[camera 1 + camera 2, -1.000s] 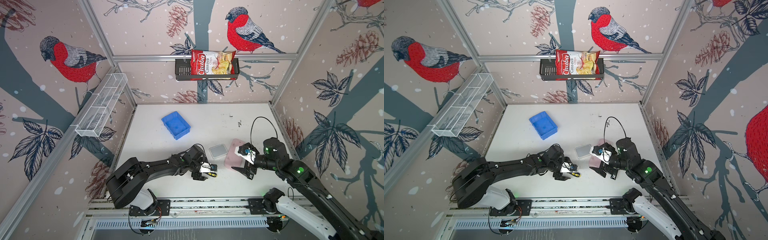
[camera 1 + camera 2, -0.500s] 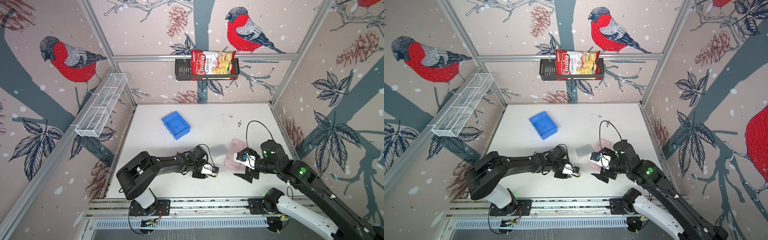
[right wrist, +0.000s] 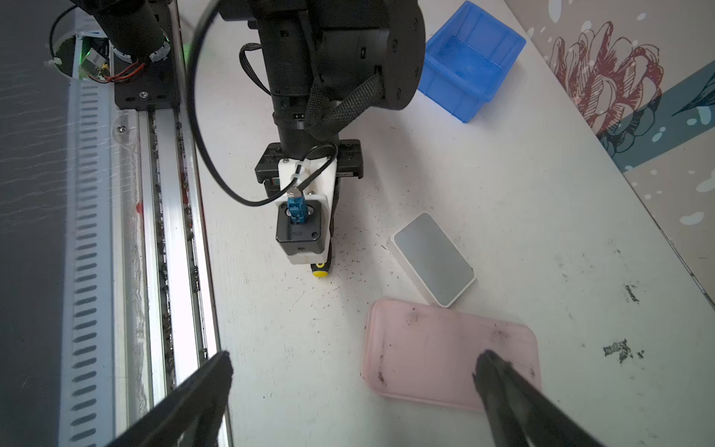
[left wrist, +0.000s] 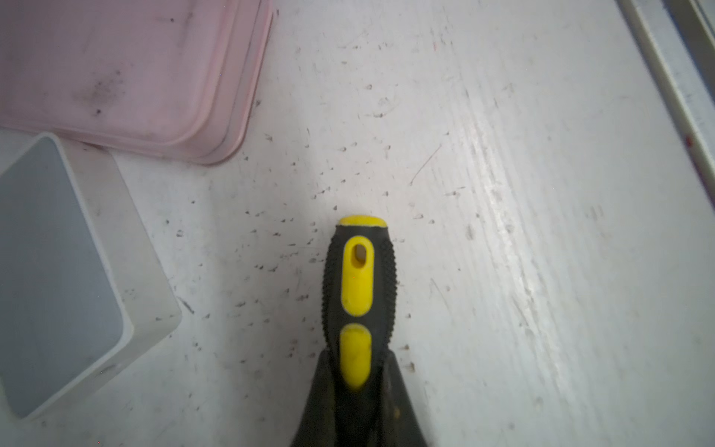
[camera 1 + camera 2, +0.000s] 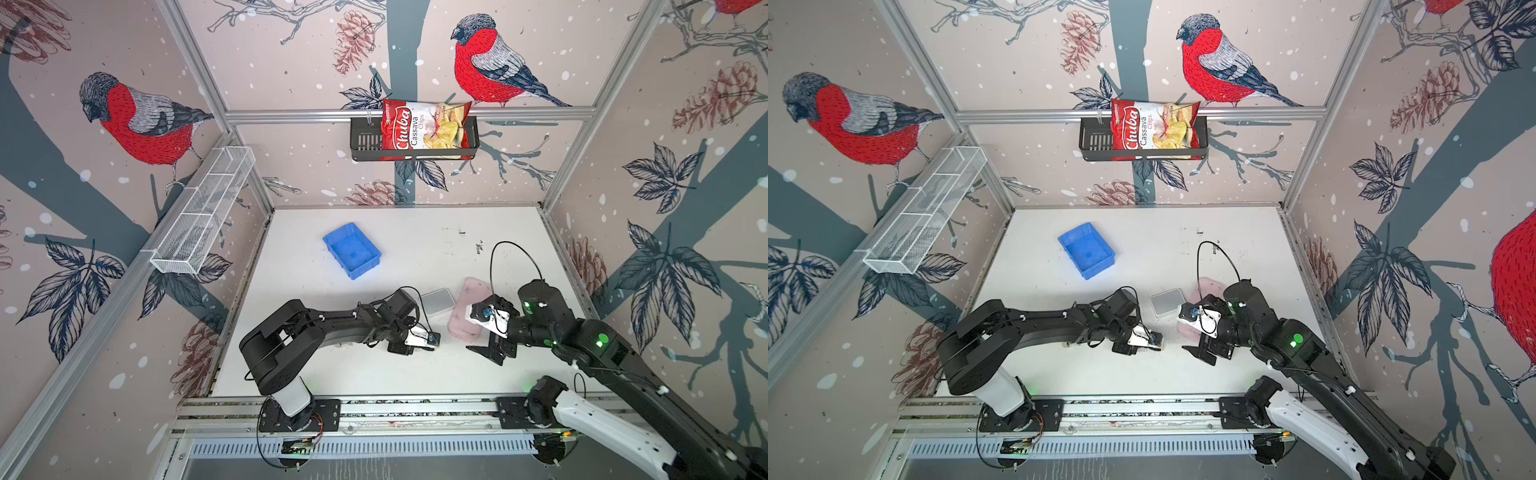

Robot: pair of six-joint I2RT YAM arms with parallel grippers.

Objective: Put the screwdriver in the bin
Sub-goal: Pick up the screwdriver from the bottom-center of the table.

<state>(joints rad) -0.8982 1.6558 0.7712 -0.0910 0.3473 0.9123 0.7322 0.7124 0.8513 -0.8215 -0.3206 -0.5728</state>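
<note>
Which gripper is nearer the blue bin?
Left. The left gripper, shut on the screwdriver, sits in front of the bin; the right gripper hangs open farther off by the pink tray.

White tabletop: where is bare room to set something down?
Bare: the white tabletop between the blue plastic bin, the back wall and the right wall; also the strip before the front rail. Crowded: near middle, with the pink flat lid, the small white box, the left gripper shut on the black-and-yellow screwdriver, and the open right gripper.
</note>
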